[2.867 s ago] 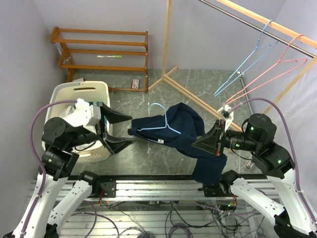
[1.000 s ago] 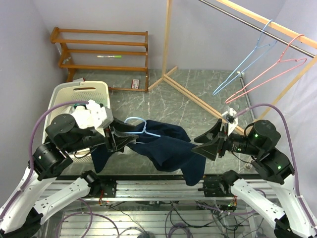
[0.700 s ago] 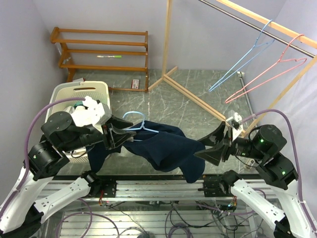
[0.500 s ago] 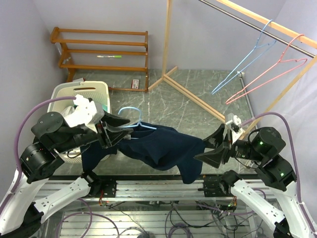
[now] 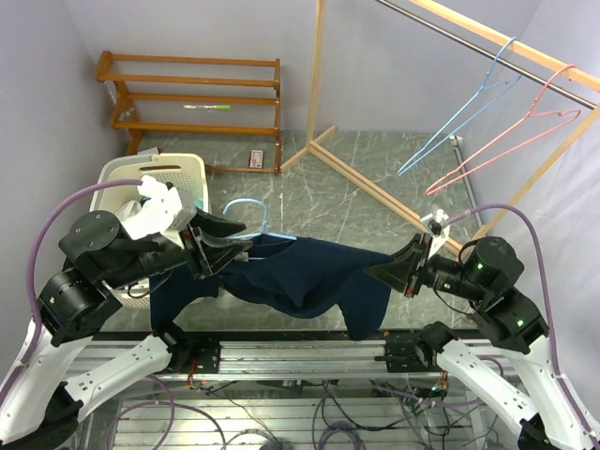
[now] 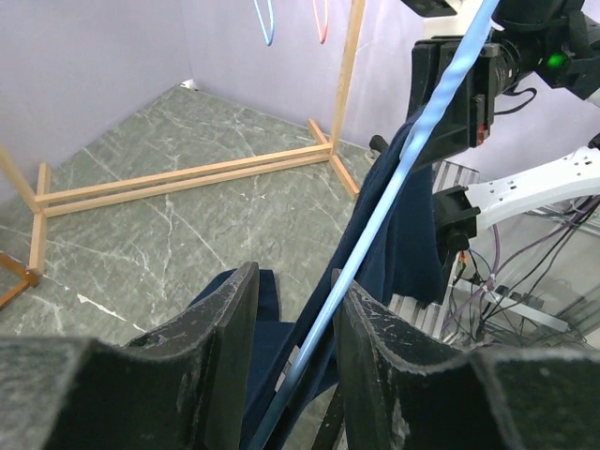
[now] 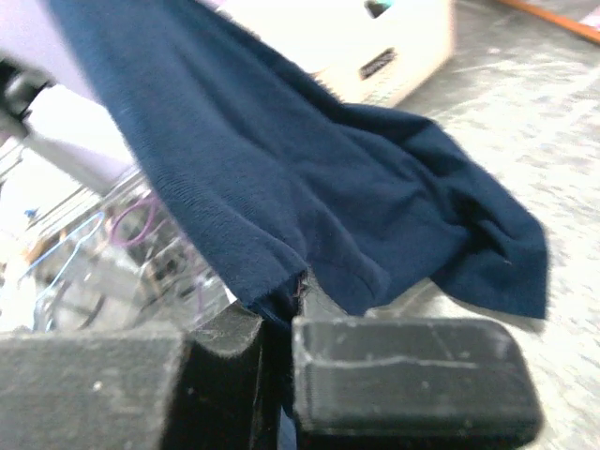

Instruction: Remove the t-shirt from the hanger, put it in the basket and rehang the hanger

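Our right gripper (image 5: 379, 270) (image 7: 279, 336) has its fingers pressed together on an edge of the navy t-shirt (image 5: 300, 277) (image 7: 281, 159), with the cloth pinched between the pads and rising away from them. Our left gripper (image 5: 246, 246) (image 6: 295, 309) has its fingers partly apart. The wire of the light blue hanger (image 5: 253, 203) (image 6: 394, 187) runs up between them, close against one finger, with a fold of navy cloth low in the gap. We cannot tell whether the fingers actually squeeze the wire. The t-shirt (image 6: 405, 216) is stretched in the air between the two grippers, across the near middle of the scene. It is still threaded on the hanger at its left end, where the hook stands above the cloth. One part droops at the near left and another hangs toward the near edge, right of centre. Just left of the left gripper sits a white laundry basket (image 5: 178, 167) (image 7: 403, 42). The floor (image 5: 375, 159) is grey-green stone. At the far left stands a wooden shelf rack (image 5: 187, 82). At the far right, a wooden clothes rail (image 5: 487, 36) carries a second blue hanger (image 5: 450, 134) and a pink hanger (image 5: 506, 151).
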